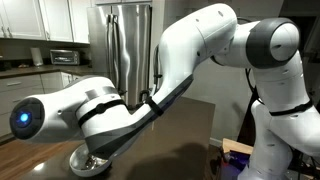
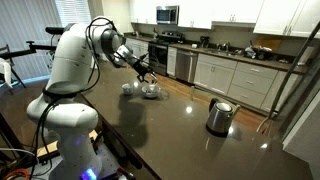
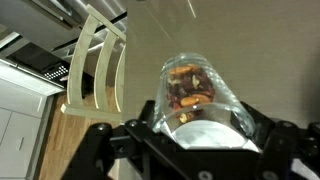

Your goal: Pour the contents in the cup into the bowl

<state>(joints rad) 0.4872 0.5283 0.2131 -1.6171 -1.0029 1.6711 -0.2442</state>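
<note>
Holding the cup (image 3: 205, 100) by its side wall, the gripper (image 3: 200, 128) hangs over the counter (image 2: 190, 140), close to the far long edge as an exterior view shows it. The fingers (image 3: 268, 135) are set wide apart and press on the glass from both sides, so the cup fills the space between them. The contents (image 3: 188, 92), small brown and orange bits, lie in a heap inside the glass, and none is seen falling out. How much the cup is tilted cannot be told from these views.

The bowl (image 2: 150, 92) shows only as a pale, low thing on the counter just below the gripper; it is too small there to see what is in it. The kettle (image 2: 220, 116) stands well apart, toward the right end of the counter. A pale chair (image 3: 95, 70) is visible beyond the counter's edge in the wrist view.

The cup looks light, stiff and smooth, so it is probably slippery and could break if it drops or knocks against the bowl. The middle of the side wall seems the right place to hold it, because the rim is then free for pouring. The bits look dry and loose, so they may slide out all together once the tilt is steep. The rim should therefore be low and over the middle of the bowl.
</note>
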